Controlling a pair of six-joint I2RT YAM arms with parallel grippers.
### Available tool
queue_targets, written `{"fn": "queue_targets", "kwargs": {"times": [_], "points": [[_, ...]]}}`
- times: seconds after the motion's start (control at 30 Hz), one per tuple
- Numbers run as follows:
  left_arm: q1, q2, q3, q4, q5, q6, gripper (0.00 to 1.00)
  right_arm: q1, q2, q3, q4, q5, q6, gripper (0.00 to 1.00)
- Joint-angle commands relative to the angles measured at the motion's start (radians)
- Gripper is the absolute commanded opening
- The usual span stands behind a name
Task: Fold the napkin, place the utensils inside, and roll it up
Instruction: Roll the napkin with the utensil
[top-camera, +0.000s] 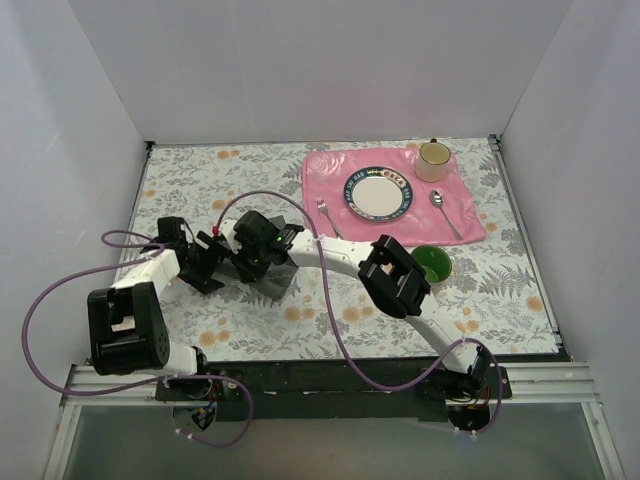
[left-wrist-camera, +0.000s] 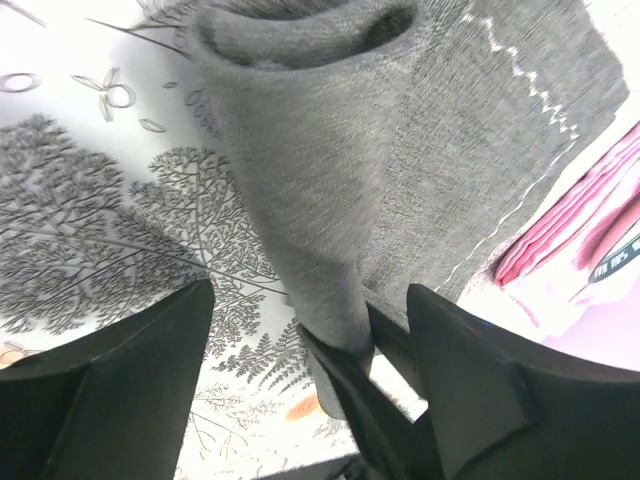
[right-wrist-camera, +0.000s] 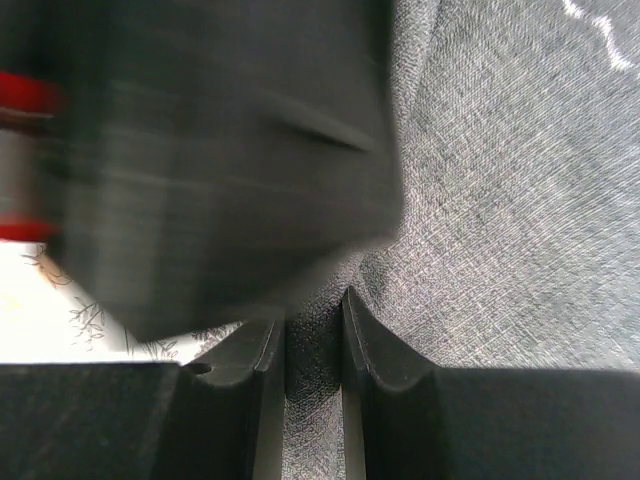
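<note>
The dark grey napkin (top-camera: 281, 281) lies bunched on the table's left half, mostly hidden under both grippers. My right gripper (top-camera: 250, 258) is shut on a fold of it; in the right wrist view the cloth (right-wrist-camera: 500, 200) is pinched between the fingers (right-wrist-camera: 313, 335). My left gripper (top-camera: 210, 264) is right beside it, its jaws wide open (left-wrist-camera: 310, 296) around a raised roll of napkin (left-wrist-camera: 300, 170) without clamping it. The fork (top-camera: 325, 215) and spoon (top-camera: 444, 211) lie on the pink mat (top-camera: 330, 175), either side of the plate.
A plate (top-camera: 379, 192) and a cream cup (top-camera: 433, 160) sit on the pink mat at the back right. A green bowl (top-camera: 432, 265) stands just in front of the mat, next to the right arm. White walls close in the table.
</note>
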Motion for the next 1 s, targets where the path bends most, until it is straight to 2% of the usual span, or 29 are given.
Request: {"fn": "queue_targets", "kwargs": {"times": [0.0,0.23,0.5,0.63,0.77,0.9,0.97], "points": [[0.002,-0.118,-0.047,0.027,-0.031,-0.014,0.81,-0.064,0.055,0.015,-0.035,-0.314,0.185,0.01],[0.002,-0.104,-0.096,0.075,0.017,-0.043,0.78,-0.158,0.101,-0.04,0.138,-0.63,0.448,0.01],[-0.007,-0.049,-0.07,0.076,-0.038,-0.085,0.73,-0.188,0.153,-0.055,0.278,-0.754,0.628,0.01],[-0.023,-0.006,-0.046,0.089,-0.064,-0.089,0.7,-0.192,0.17,-0.041,0.282,-0.776,0.66,0.01],[-0.046,0.02,-0.027,0.082,-0.098,-0.079,0.62,-0.198,0.168,-0.058,0.307,-0.777,0.676,0.01],[-0.055,0.022,-0.023,0.069,-0.146,-0.036,0.42,-0.205,0.159,-0.072,0.326,-0.784,0.68,0.02],[-0.055,0.023,-0.023,0.067,-0.159,-0.023,0.39,-0.207,0.15,-0.049,0.26,-0.753,0.619,0.08]]}}
